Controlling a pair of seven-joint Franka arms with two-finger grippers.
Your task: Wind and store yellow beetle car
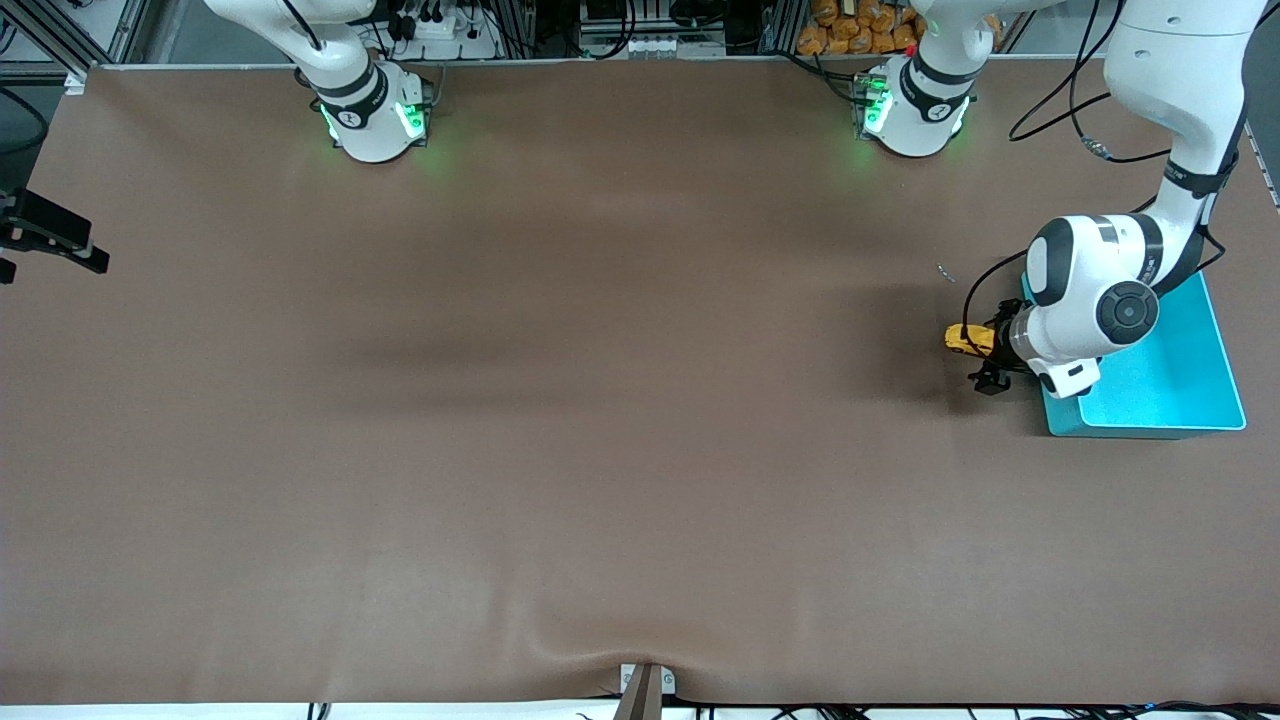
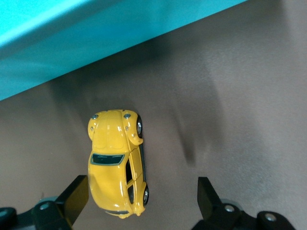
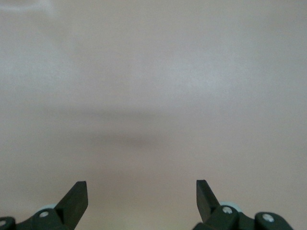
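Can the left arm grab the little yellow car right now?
Probably yes: the left gripper hangs open just above the yellow beetle car, which sits on the table beside the turquoise bin, nothing between them.

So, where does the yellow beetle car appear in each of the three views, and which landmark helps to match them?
Front view: the yellow beetle car lies on the table beside the turquoise bin, partly hidden by the left arm.
Left wrist view: the car is on the table between the open fingers of the left claw, nearer one finger.
Right wrist view: not in it; only bare table and the open right claw.
Shared landmark: the turquoise bin.
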